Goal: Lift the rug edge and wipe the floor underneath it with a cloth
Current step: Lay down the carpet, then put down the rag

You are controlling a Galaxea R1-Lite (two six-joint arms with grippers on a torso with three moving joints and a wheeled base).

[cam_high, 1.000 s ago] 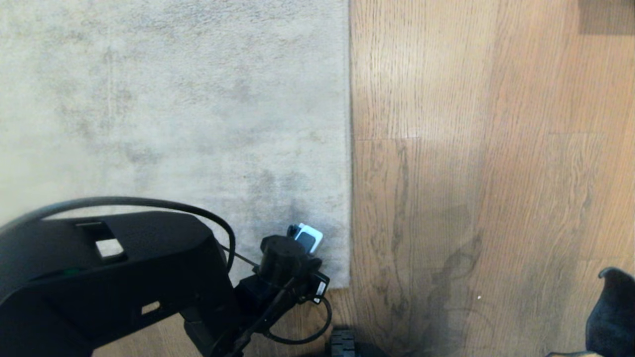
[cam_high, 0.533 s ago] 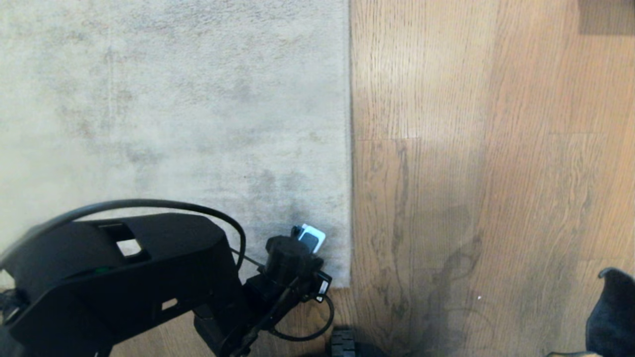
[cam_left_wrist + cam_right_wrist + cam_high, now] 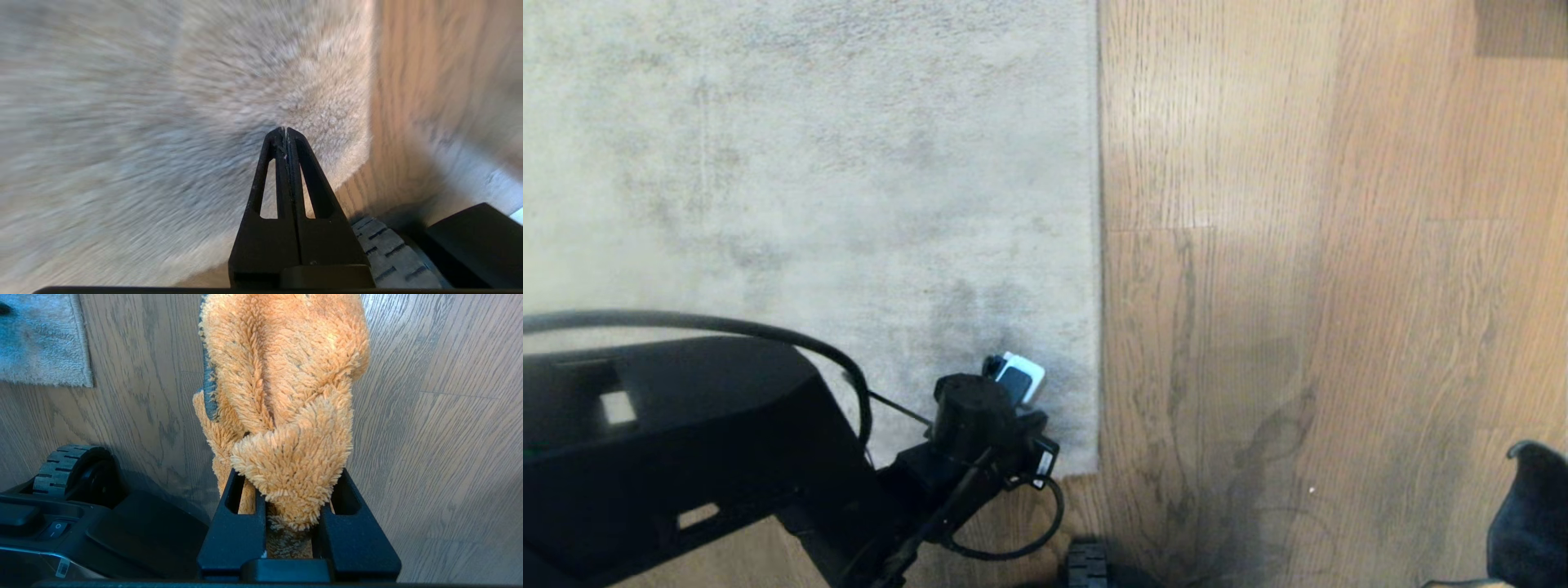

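left pincer [image 3: 287, 131] raised slightly, pressed together | rug edge [image 3: 1098, 245] flat | right pincer [image 3: 292, 506] pinching fuzzy orange cloth [image 3: 282, 388]

One rug [image 3: 809, 204] lies on the floor [image 3: 1298, 245], with one straight rug edge [image 3: 1098, 245] running alongside the planks and one corner showing. There is one cloth [image 3: 282, 396]. Two end effectors appear: the left end effector [image 3: 287, 132] and the right end effector [image 3: 292, 522]. One base wheel [image 3: 65, 469] shows.
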